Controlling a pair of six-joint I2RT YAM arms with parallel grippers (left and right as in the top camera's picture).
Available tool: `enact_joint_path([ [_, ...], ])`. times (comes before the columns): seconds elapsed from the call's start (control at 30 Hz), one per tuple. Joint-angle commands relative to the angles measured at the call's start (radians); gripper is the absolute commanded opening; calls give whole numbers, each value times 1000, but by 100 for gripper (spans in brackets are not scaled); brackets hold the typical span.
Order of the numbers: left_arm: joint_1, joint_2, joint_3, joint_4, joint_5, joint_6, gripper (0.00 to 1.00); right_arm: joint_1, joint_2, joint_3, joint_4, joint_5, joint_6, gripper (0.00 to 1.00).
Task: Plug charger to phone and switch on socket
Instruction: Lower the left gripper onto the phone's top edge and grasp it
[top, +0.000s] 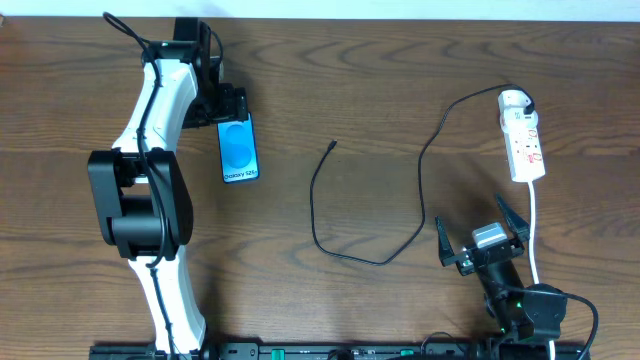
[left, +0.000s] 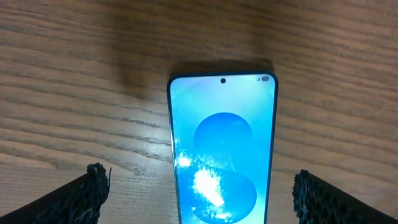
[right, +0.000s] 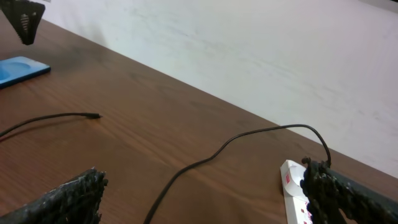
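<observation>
Blue phone (top: 238, 148) lies flat at the upper left, with the left gripper (left: 200, 186) spread wide on both sides of it. Right gripper (top: 470, 212), lower right, is open and empty too. Black charger (top: 316, 215) lies loose in the middle; a crooked squeeze could slide the phone away

I read: phone (top: 238, 150) screen lt blue w/ round swirl; charger (top: 313, 200) blk; socket (top: 523, 145) white, red marks; table (top: 400, 60) dark woodgrain.

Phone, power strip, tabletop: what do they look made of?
Phone: glossy glass front, judging by the bright glare patch on the screen. Power strip: white moulded plastic, smooth, probably matte. Tabletop: dark brown wood or wood-look laminate, visible grain lines, low sheen; cannot tell which.
</observation>
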Motion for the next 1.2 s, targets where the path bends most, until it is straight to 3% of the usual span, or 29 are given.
enact_joint_path([
  [0.0,4,12,20,8,-10,-33,96,8,-6,-1,-6,12,-11,99],
  [0.23,3,12,18,37,-8,-130,96,8,-6,-1,-6,12,-11,99],
  [1.17,-16,19,-71,33,-28,-50,96,8,-6,-1,-6,12,-11,99],
])
